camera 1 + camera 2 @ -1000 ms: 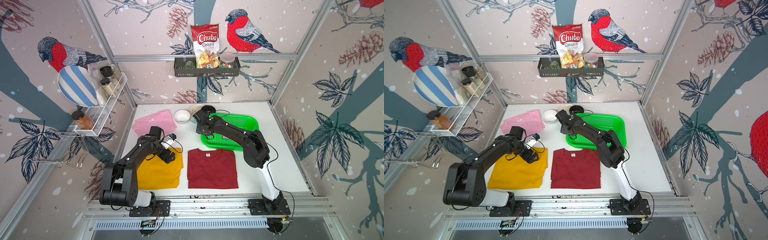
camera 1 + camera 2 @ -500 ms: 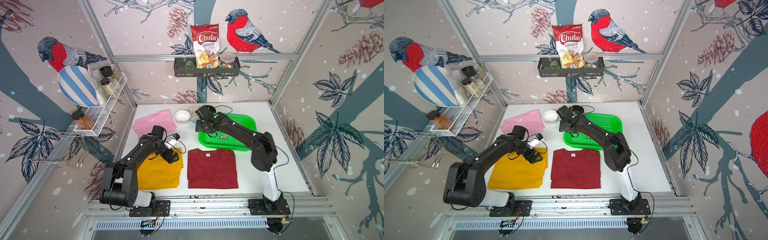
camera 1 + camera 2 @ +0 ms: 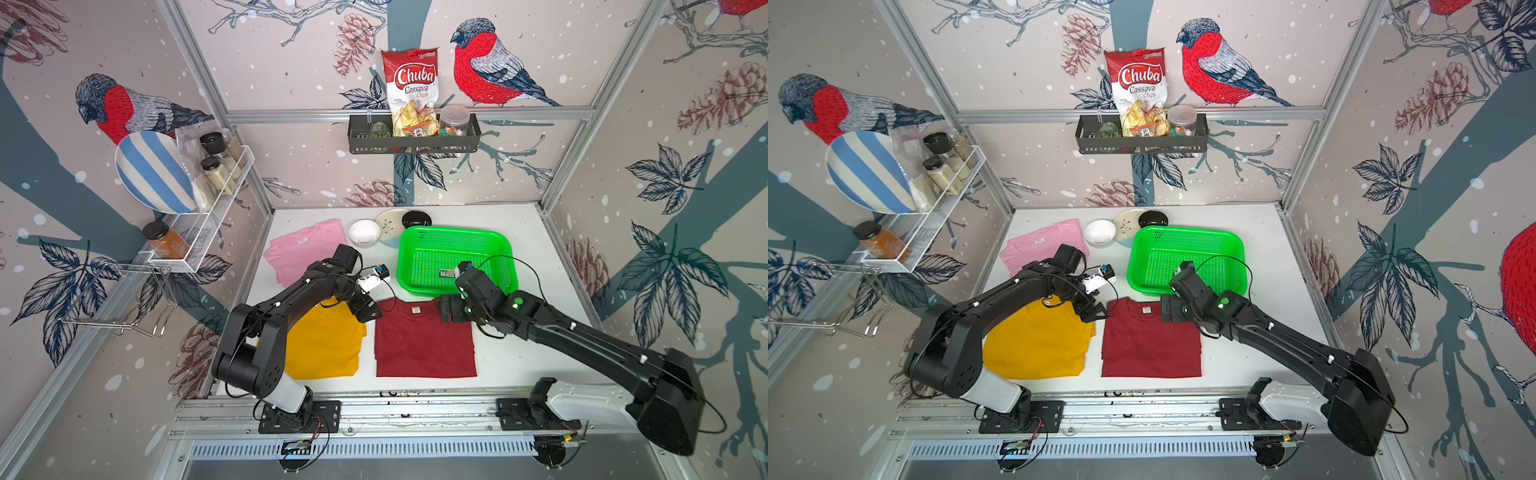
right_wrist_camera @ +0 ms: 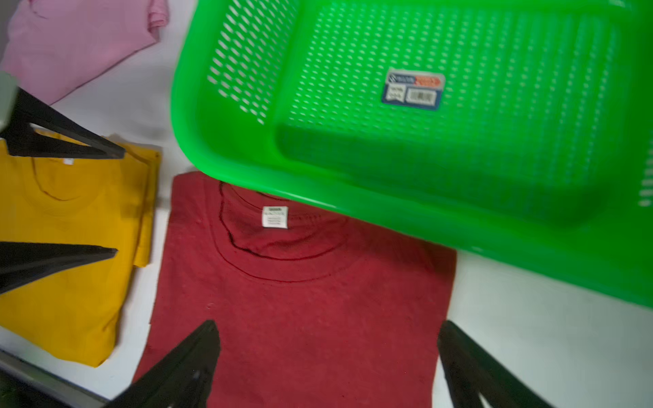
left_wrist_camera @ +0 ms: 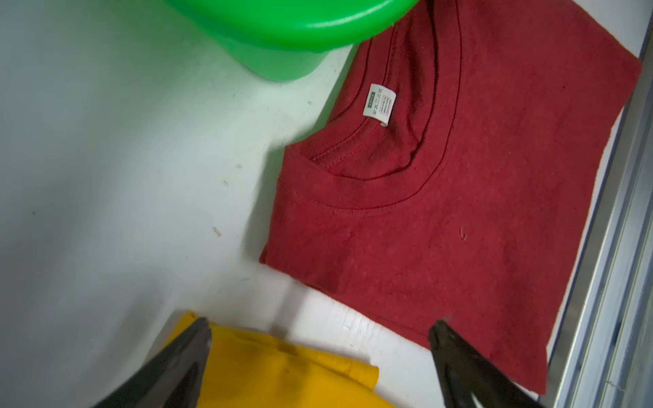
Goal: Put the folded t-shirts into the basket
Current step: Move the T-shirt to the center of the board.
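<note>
The empty green basket [image 3: 478, 257] [image 3: 1200, 253] [image 4: 494, 148] lies flat at the back right of the white table. Three folded t-shirts lie flat outside it: dark red [image 3: 424, 345] [image 4: 300, 300] [image 5: 459, 212] just in front of it, mustard yellow [image 3: 328, 345] [image 5: 282, 371] to its left, pink [image 3: 299, 249] at the back left. My left gripper [image 3: 370, 309] [image 5: 321, 326] is open and empty, low over the gap between the yellow and red shirts. My right gripper [image 3: 446, 309] [image 4: 328, 328] is open and empty above the red shirt's far right part, close to the basket's near rim.
A white bowl [image 3: 364, 232], a patterned plate [image 3: 388, 224] and a black dish [image 3: 417, 218] sit behind the basket's left corner. A black wall shelf [image 3: 413, 145] hangs at the back and a white wire rack [image 3: 212, 208] on the left wall. A metal rail [image 3: 374, 409] edges the front.
My right gripper has opened, left the basket's far left corner and swung back to the red shirt. The basket, skewed before, now lies square. The left arm has moved to the right.
</note>
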Controlling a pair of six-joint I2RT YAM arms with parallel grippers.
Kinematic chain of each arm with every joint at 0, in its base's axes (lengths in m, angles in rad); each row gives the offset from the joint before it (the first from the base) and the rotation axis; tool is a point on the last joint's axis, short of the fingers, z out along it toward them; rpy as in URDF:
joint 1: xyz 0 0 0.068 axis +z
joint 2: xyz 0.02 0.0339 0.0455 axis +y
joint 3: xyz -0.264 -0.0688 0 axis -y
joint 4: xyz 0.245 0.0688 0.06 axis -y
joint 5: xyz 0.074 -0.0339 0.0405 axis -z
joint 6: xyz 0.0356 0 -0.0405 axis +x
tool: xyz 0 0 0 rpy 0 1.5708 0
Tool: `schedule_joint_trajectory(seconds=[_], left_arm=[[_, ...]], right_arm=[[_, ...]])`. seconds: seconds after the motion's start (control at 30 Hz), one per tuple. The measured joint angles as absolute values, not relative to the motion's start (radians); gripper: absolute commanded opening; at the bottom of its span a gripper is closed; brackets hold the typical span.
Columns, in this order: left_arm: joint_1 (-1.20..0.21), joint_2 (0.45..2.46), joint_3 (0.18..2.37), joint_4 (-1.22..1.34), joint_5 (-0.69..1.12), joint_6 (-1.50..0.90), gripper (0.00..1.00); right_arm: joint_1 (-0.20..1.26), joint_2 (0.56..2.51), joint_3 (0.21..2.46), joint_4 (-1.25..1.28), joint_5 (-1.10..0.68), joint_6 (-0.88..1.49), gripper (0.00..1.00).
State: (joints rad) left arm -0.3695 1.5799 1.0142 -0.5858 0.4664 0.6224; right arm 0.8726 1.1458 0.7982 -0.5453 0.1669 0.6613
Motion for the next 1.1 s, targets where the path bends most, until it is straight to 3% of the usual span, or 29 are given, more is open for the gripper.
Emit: schedule_joint_trajectory(seconds=[0.23,0.4,0.5,0.67,0.87,1.1], left_arm=[[-0.403,1.654,1.034,-0.539,0.445,0.572,0.93],[-0.407,1.653,1.024,-0.529,0.435,0.578,0.94],[-0.407,1.653,1.024,-0.528,0.41,0.599,0.94],[-0.409,1.654,1.028,-0.528,0.381,0.644,0.94],[-0.439,1.676,1.028,-0.528,0.374,0.668,0.94],[-0.469,1.743,1.092,-0.537,0.363,0.671,0.91]], right_arm=[[0.986,1.122,0.543,-0.472,0.16,0.895,0.83],[1.058,1.279,0.551,-0.459,0.197,1.018,0.61],[1.103,1.342,0.574,-0.493,0.27,1.088,0.56],[1.18,1.349,0.569,-0.5,0.34,1.201,0.55],[1.263,1.235,0.524,-0.547,0.288,1.33,0.58],[1.176,0.962,0.517,-0.768,0.146,1.417,0.68]])
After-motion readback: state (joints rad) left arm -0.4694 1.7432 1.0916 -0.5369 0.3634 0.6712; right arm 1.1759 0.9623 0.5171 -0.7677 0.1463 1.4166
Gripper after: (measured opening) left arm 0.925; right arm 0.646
